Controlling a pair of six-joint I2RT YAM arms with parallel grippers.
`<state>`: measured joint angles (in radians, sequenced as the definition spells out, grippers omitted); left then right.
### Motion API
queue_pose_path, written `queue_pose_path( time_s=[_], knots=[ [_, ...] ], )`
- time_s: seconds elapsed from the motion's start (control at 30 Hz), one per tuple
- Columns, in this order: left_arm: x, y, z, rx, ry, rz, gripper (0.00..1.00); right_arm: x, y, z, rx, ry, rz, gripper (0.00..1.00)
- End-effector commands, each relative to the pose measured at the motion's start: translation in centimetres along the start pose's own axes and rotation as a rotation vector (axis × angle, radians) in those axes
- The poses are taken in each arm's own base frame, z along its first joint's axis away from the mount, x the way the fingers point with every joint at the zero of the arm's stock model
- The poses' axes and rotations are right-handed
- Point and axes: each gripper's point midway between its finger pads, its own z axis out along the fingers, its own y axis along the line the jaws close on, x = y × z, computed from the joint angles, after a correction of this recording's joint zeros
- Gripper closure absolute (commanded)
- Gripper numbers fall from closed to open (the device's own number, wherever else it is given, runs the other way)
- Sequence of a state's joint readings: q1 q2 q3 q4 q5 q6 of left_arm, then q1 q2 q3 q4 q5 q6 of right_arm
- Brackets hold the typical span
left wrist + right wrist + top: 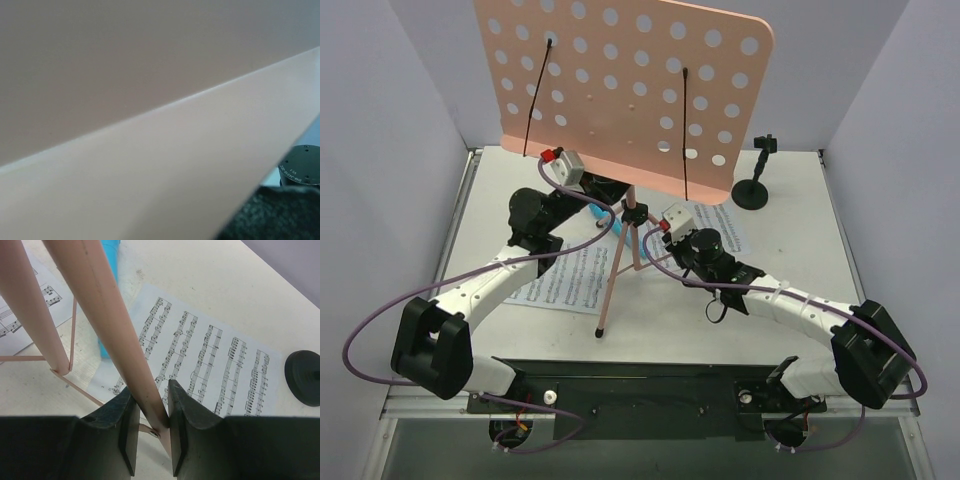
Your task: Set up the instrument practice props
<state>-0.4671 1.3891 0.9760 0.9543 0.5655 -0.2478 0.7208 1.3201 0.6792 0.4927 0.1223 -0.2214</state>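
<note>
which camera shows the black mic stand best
Top external: the whole black mic stand stands upright, right of the pink music stand. Right wrist shows only part of its base; left wrist shows none of it.

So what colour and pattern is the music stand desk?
The music stand desk is pink with rows of round holes, clearest in top external.

You've got a white table (800, 240), pale lavender walls (380, 120) at 9, 12 and 3 o'clock, even light.
</note>
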Motion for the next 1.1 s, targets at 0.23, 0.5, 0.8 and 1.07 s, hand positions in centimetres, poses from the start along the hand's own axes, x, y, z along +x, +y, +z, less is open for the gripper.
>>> queue_pose_path(
  time_s=[0.23,0.5,0.8,1.07],
  knots=[
    [-3.0,2.7,-2.1,0.021,-0.026,0.257,1.0,3.4,-11.6,-1.9,0.479,0.127,0.108,1.0],
    [-2.5,2.7,-2.3,0.027,-0.013,0.263,1.0,6.1,-11.6,-2.0,0.516,0.18,0.122,1.0],
    [-1.9,2.6,-2.0,0.039,-0.002,0.255,1.0,7.6,-12.0,-2.9,0.528,0.212,0.183,1.0],
    [0.9,0.9,-0.1,0.078,0.066,0.267,1.0,9.1,-10.5,-2.6,0.487,0.236,0.276,0.98]
  ],
)
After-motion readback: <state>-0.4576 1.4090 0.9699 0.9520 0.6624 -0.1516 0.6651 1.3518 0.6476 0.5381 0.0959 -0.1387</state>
